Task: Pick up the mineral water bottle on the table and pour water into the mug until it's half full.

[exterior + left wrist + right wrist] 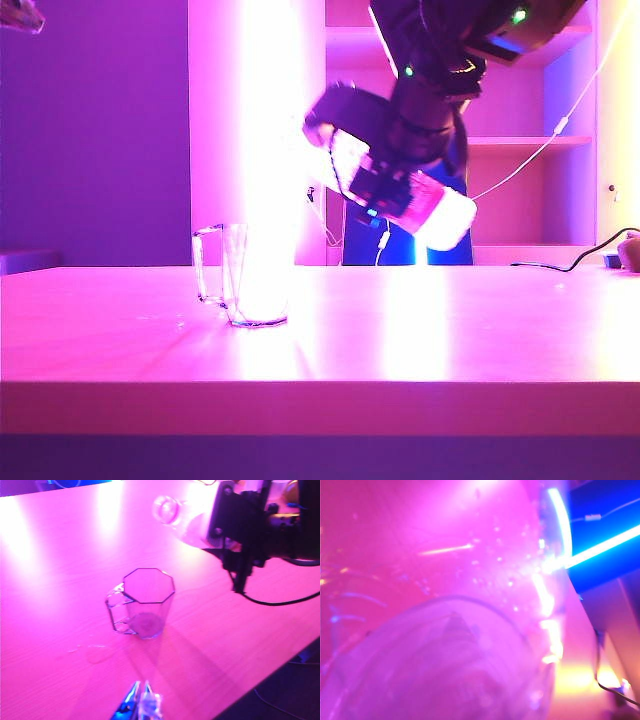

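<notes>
Nearest us in the exterior view, the bare table (420, 340) ran pink under the light. On it, left of the middle, stood the mug (245, 275), upright, its handle turned to the left; from the left wrist view we saw its eight-sided rim and looked down into it (147, 602), and we could not make out any water inside. A few drops (87, 647) lay on the table beside the handle.

The left gripper (141, 694) hung high up, well to the left of the mug, clear of it, its two fingers drawn close together with nothing between them. In the exterior view its fingertips showed at the very top left corner.

Farther back and higher, right of the mug and well above the table, the right gripper (375, 180) held the bottle (425, 210) around its labelled middle. The bottle was tilted: its base pointed down to the right, and its neck pointed up to the left, toward the mug's side. In the left wrist view the cap end (167, 510) stuck out past the dark gripper body (235, 520), beyond the mug and not over it.

The right wrist view gave us the clear bottle wall (440, 665), close and blurred, filling most of the picture, with a blue light strip and a cable along the right side.

Behind all, shelves (530, 140) and a cable (575, 262).
</notes>
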### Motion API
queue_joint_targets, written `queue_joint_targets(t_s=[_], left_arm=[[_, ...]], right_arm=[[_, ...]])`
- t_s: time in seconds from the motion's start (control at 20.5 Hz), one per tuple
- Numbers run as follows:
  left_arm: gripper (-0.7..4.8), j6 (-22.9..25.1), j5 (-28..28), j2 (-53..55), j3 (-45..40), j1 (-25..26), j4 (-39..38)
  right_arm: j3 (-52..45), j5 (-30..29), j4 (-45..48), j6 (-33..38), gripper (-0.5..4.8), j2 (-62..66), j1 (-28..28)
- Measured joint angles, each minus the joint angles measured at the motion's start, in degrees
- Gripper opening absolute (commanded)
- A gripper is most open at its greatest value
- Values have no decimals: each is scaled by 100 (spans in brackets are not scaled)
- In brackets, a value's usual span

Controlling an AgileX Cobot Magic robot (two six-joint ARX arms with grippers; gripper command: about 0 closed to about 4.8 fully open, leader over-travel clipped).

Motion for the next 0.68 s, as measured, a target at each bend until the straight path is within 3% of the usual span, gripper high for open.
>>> queue_joint_targets(t_s=[0.34, 0.68], left_arm=[[-5, 0, -208, 0, 0, 0, -57], [-5, 0, -205, 0, 0, 0, -240]], right_arm=[[-4, 459, -162, -1478, 238, 39, 0], [-4, 800, -168, -2221, 238, 37, 13]])
